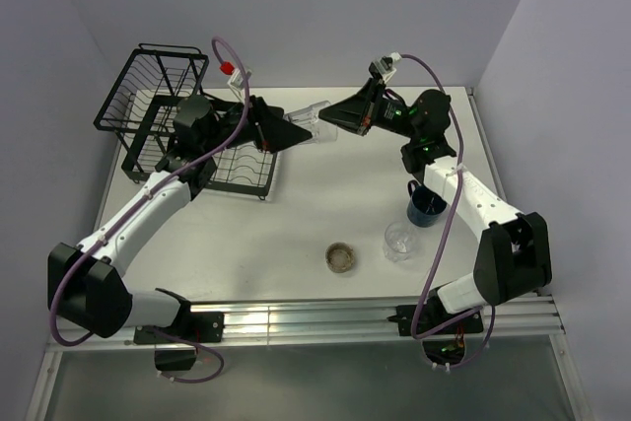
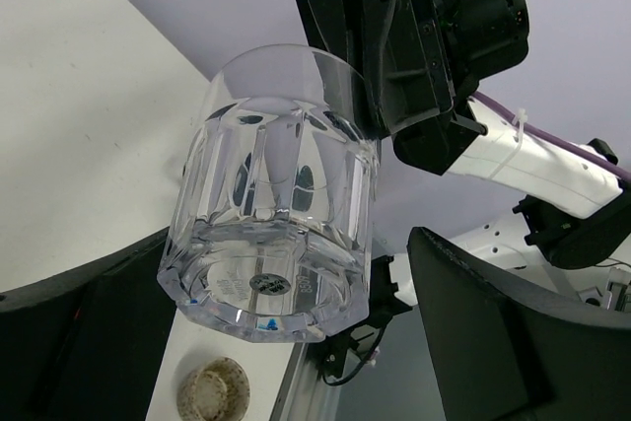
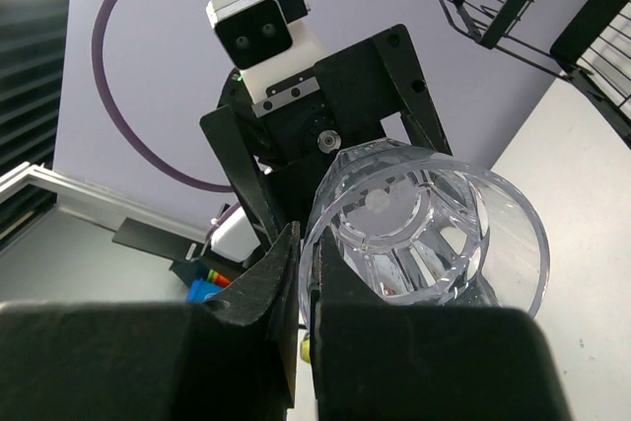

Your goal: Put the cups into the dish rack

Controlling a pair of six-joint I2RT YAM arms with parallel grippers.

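Aloft, right pincer (image 3: 306, 255) pinches the tumbler (image 3: 424, 224) rim while left pincer (image 1: 286, 132) gapes, partly cropped.

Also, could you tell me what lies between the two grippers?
A clear glass tumbler, tipped sideways, sits between the left gripper and the right gripper; the top view shows it.

Top view: fixed high behind the arm bases, looking down over the whole counter (image 1: 325, 184). Left wrist view: very close to a clear tumbler (image 2: 271, 234), facing sideways at the right arm (image 2: 552, 160). Right wrist view: opposite, facing the left wrist camera (image 3: 254, 32). Both share the tumbler.
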